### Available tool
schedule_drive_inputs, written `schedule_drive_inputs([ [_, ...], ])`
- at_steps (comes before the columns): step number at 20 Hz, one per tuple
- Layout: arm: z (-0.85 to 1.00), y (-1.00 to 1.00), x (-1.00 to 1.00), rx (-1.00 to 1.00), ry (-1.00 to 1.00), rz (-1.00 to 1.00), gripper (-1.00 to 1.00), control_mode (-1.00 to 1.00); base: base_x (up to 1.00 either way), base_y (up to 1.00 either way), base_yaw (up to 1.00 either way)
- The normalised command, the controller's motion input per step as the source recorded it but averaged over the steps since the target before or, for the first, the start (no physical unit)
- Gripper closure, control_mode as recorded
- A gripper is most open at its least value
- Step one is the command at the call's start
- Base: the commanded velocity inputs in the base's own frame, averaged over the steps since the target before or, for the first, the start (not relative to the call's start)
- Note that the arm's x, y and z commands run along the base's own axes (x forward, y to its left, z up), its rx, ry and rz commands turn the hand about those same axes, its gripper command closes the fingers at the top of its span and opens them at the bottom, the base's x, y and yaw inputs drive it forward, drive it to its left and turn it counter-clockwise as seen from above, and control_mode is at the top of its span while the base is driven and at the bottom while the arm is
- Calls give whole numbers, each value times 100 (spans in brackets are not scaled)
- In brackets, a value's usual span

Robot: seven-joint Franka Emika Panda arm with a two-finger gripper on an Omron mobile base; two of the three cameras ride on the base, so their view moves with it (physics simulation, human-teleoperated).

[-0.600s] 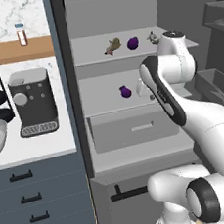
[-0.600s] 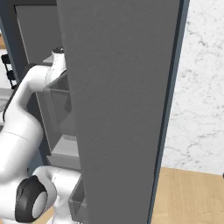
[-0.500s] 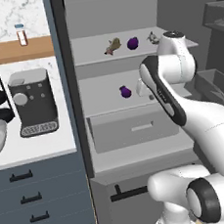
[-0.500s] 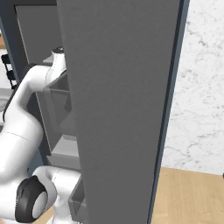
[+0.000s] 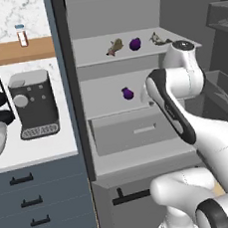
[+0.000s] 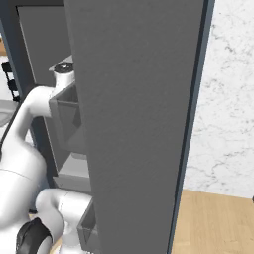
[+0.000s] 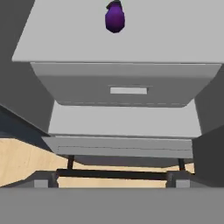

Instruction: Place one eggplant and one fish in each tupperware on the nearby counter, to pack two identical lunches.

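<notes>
Purple and round, the near eggplant (image 7: pixel 115 18) sits loose on the middle fridge shelf (image 5: pixel 109 99), so a jaw that clips its side could roll it back out of reach or off the front lip onto the drawer (image 7: pixel 127 89) below. The arm (image 5: pixel 178 108) is folded close in front of the fridge, and I judge its elbow could knock the shelf edge or the open door (image 6: pixel 134 124) on the way in. The jaws stand wide apart and hold nothing. The near eggplant lies well ahead of them, at the top of the hand view, clear of both tips. A 2nd eggplant (image 5: pixel 135 44) rests on the upper shelf between 2 fish (image 5: pixel 114 47), 1 at each side
</notes>
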Motion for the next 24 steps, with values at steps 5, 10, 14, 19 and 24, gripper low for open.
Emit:
schedule_drive_inputs([
  [5,-39,6,24,1,-13,-1,-100,-100,0,0,0],
  [10,-4,0,54,4,-4,0,-100,-100,0,0,0],
  [14,0,3,73,1,6,0,-100,-100,0,0,0],
  [19,0,4,70,0,12,0,-100,-100,0,0,0],
  [24,-12,0,29,0,1,0,-100,-100,0,0,0],
])
